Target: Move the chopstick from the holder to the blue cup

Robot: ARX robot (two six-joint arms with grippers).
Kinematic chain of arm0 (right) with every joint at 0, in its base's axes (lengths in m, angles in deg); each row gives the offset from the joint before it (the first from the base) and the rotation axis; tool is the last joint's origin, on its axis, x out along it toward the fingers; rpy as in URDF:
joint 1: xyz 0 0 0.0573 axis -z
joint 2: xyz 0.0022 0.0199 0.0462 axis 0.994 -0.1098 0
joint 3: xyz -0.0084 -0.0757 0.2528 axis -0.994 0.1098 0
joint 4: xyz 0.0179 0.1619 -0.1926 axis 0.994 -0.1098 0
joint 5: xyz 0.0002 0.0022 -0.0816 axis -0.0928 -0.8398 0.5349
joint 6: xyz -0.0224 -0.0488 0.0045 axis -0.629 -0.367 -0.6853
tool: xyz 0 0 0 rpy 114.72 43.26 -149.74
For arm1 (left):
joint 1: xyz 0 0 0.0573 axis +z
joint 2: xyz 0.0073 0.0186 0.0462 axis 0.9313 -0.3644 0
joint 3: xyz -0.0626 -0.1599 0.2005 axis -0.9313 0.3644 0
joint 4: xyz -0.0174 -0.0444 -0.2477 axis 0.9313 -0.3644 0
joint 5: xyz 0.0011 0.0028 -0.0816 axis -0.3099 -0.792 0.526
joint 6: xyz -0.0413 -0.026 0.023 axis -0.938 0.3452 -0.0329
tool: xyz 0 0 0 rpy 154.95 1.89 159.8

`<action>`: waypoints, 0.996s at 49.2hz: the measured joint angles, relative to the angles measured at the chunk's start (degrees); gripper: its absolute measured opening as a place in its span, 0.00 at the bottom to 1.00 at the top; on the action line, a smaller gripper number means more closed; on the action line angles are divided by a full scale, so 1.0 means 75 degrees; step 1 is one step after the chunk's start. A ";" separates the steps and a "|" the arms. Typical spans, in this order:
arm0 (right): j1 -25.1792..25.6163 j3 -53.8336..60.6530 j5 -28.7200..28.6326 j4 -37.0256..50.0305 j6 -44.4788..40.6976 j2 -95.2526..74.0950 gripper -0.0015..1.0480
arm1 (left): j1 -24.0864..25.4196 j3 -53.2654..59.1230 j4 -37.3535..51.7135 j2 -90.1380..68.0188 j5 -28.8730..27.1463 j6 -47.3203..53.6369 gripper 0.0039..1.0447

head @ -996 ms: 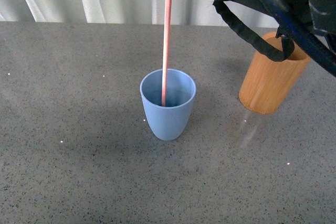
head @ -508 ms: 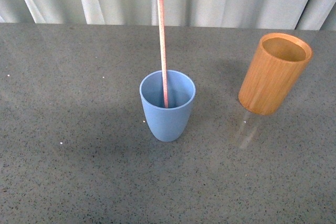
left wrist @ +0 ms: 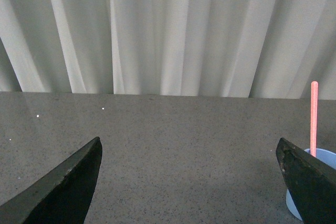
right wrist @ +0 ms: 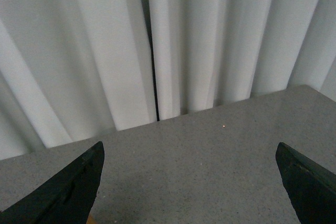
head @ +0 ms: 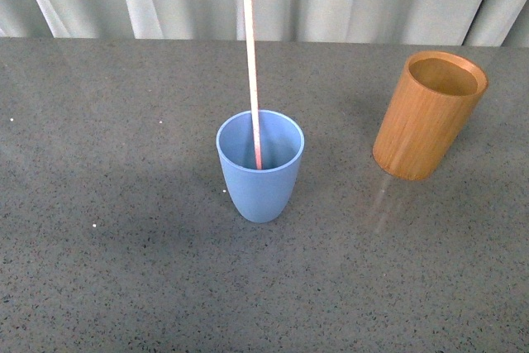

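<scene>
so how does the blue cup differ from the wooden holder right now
The blue cup tapers to a narrow base; the holder is a straight-sided orange-brown cylinder. The cup holds the chopstick; the holder looks empty. Both stand open-topped on the grey table.

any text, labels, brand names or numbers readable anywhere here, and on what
None: no view shows any readable writing.
Blue cup: plain, no print or logo.
Holder: bare wood grain, no label.
Chopstick: plain, no markings visible.
Table: speckled grey surface only; the white dots are specks, not characters.
Curtain: plain white folds, no sign.
Left end effector and right end effector: dark fingers, no lettering shown.
</scene>
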 joint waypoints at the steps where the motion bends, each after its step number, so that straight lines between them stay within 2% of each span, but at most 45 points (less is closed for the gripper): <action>1: 0.0006 0.0000 -0.0023 0.0012 0.0000 -0.0003 0.90 | 0.0000 0.0000 0.0000 0.0003 0.0006 0.0000 0.94; 3: 0.0143 0.0204 -0.1099 0.0510 -0.0175 0.0015 0.83 | 0.0000 0.0000 0.0000 0.0000 0.0000 0.0000 0.94; 5: 0.0000 0.0542 -0.1588 0.0880 -0.0315 0.0160 0.73 | 0.0000 0.0000 0.0000 0.0000 -0.0003 -0.0003 0.94; 13: -0.0187 0.1332 -0.1763 0.1093 -0.0475 0.0784 0.45 | 0.0000 0.0000 0.0000 0.0003 -0.0003 -0.0003 0.94; 23: -0.0178 0.2229 -0.1749 0.1037 -0.0498 0.1722 0.01 | 0.0000 0.0000 0.0000 0.0003 -0.0003 0.0000 0.94; 49: -0.0178 0.3077 -0.1749 0.0003 -0.0519 0.3602 0.01 | 0.0000 0.0000 0.0000 0.0003 -0.0003 0.0000 0.94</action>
